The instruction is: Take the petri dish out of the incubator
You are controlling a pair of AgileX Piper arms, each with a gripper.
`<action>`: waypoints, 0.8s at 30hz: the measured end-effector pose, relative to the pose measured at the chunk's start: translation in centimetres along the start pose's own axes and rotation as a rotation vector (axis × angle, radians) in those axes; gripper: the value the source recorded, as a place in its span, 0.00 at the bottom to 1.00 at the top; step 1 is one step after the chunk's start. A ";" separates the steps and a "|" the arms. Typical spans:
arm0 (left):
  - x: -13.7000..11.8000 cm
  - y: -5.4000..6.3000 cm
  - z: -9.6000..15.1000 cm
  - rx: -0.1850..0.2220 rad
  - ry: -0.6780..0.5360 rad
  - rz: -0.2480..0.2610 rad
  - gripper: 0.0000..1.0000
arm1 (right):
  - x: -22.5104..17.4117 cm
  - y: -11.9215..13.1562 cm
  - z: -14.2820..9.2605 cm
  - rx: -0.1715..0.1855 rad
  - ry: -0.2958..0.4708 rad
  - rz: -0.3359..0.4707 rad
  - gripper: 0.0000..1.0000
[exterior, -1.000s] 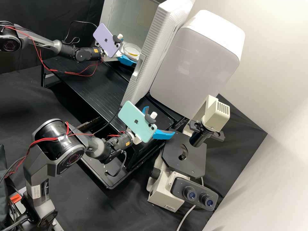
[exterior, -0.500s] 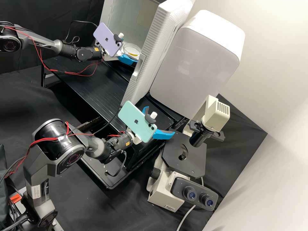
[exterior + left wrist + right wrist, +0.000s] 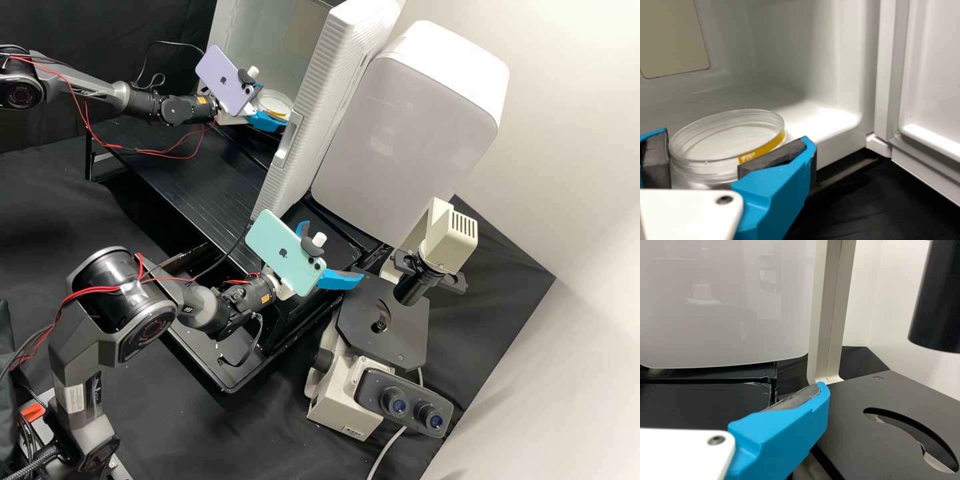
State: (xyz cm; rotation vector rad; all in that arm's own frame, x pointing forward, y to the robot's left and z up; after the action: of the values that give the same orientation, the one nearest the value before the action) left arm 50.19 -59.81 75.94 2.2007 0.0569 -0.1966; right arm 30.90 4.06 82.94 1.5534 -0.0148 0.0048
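While the left gripper (image 3: 720, 152) clamps the petri dish (image 3: 725, 132), we see it edged toward two o'clock, probably lifting off the incubator (image 3: 267, 40) floor; the right gripper is open and empty.

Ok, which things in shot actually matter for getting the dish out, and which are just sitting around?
In the job: petri dish, incubator with its open door, left gripper at the dish.
Just there: microscope, right gripper beside it, large white unit, black bench.
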 end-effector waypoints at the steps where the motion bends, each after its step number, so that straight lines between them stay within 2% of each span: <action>1: 0.0 0.0 0.0 0.000 -0.003 -0.005 0.00 | 0.0 0.0 0.0 0.000 0.000 0.000 1.00; 24: -0.1 -0.2 0.4 0.015 -0.020 -0.005 0.00 | 0.0 0.0 0.0 0.000 0.000 0.000 1.00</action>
State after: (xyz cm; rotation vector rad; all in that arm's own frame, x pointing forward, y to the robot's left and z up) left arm 50.06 -60.00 75.56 2.2139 0.0496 -0.2224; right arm 30.90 4.06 82.94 1.5534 -0.0148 0.0048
